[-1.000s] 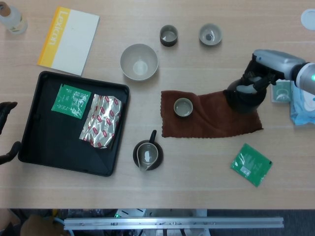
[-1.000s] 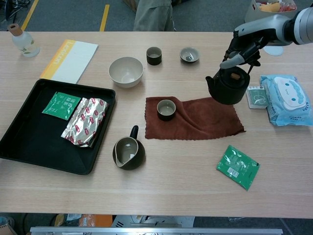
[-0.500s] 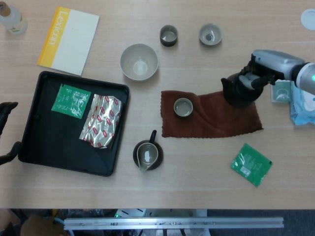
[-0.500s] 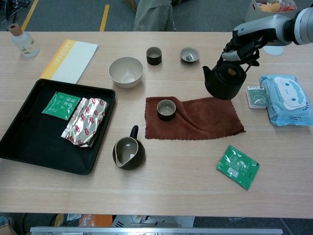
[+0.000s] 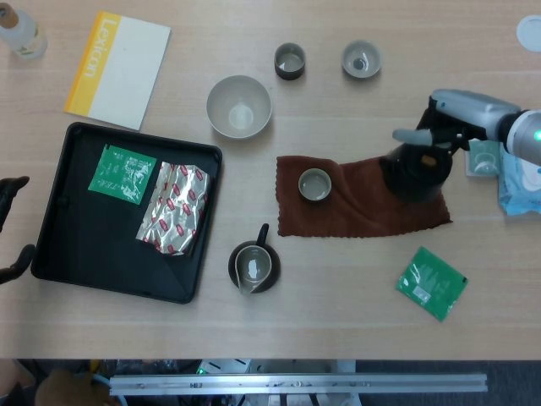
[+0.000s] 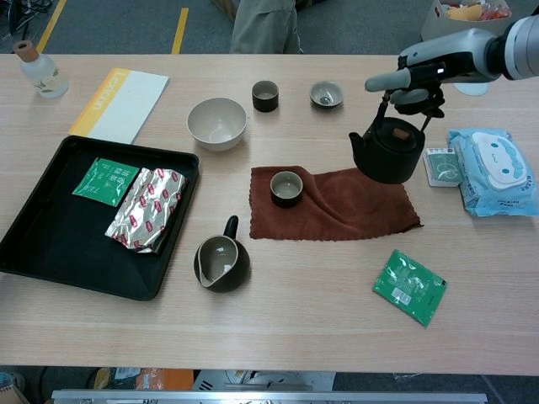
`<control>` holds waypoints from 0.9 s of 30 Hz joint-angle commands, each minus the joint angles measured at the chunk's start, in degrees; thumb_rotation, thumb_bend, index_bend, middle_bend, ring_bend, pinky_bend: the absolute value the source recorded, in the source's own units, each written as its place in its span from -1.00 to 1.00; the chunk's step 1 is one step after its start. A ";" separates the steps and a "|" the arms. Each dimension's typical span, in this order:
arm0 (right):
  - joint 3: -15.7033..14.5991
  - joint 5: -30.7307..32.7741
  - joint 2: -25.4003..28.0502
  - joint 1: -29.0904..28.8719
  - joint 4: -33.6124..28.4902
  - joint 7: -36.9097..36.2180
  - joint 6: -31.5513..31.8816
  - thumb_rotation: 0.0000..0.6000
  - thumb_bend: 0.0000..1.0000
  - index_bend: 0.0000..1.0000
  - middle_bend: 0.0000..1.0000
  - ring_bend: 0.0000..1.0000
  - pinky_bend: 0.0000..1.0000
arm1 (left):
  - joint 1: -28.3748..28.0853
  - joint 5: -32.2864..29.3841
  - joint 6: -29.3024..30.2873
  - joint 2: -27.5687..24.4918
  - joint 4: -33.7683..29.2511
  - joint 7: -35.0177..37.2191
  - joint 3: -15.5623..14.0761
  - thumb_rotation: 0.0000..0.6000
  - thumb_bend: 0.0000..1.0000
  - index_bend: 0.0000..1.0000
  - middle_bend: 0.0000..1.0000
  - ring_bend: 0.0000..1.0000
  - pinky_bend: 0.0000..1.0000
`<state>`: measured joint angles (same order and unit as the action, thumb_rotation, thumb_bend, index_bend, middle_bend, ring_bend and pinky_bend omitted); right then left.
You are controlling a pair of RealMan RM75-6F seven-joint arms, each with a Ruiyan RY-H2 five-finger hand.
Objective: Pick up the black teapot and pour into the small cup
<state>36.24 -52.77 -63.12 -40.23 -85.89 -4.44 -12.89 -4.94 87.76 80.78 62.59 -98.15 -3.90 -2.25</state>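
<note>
The black teapot (image 6: pixel 387 152) (image 5: pixel 413 173) hangs over the far right end of the brown cloth (image 6: pixel 354 210) (image 5: pixel 363 213), spout to the left. My right hand (image 6: pixel 414 74) (image 5: pixel 443 123) grips its arched handle from above, with one finger stretched out to the left. Whether the pot's base touches the cloth I cannot tell. The small cup (image 6: pixel 286 188) (image 5: pixel 314 184) stands upright on the cloth's left part, well left of the pot. My left hand (image 5: pixel 10 193) shows only at the left edge of the head view, fingers apart and holding nothing.
A black pitcher (image 6: pixel 221 263) stands in front of the cloth. A white bowl (image 6: pixel 217 123) and two cups (image 6: pixel 265 95) (image 6: pixel 326 93) lie beyond it. The black tray (image 6: pixel 50 252) with packets fills the left. A wipes pack (image 6: pixel 493 172) and green packet (image 6: pixel 409 287) lie right.
The teapot rose and drifted left, then came down and a little right again over the cloth's far end. One finger of the right hand now sticks out leftward.
</note>
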 commanded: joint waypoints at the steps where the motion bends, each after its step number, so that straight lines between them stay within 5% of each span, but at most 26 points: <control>1: -0.20 0.00 0.13 -0.12 -0.02 0.13 0.05 -0.88 -0.47 0.85 0.83 0.88 -0.18 | 0.01 0.01 0.00 -0.02 -0.02 -0.02 -0.02 1.00 -0.42 -0.77 -0.63 -0.68 -0.66; 6: -0.32 -0.28 0.38 -0.16 -0.41 0.63 1.03 -0.83 -0.03 0.85 0.84 0.88 -0.18 | 0.01 0.09 0.06 -0.11 -0.16 -0.17 -0.01 1.00 -0.42 -0.77 -0.63 -0.68 -0.66; 11: -0.16 -0.21 0.69 -0.04 -0.78 0.71 1.49 -0.49 0.01 0.85 0.84 0.88 -0.18 | -0.04 0.17 0.06 -0.09 -0.19 -0.13 0.02 1.00 -0.42 -0.77 -0.63 -0.68 -0.66; 17: -0.11 -0.10 0.90 -0.08 -0.91 0.72 1.44 -0.27 0.03 0.85 0.83 0.88 -0.18 | -0.04 0.19 -0.01 -0.08 -0.11 -0.08 -0.05 1.00 -0.42 -0.77 -0.63 -0.68 -0.66; 27: 0.24 0.05 1.12 -0.19 -0.99 1.00 1.14 0.00 0.36 0.85 0.81 0.86 -0.18 | 0.05 0.38 0.15 -0.13 -0.08 0.20 -0.13 1.00 -0.42 -0.77 -0.63 -0.68 -0.66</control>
<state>36.47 -52.71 -62.04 -40.39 -86.86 -3.47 -11.69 -4.90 88.13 80.93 62.45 -98.22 -3.70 -2.37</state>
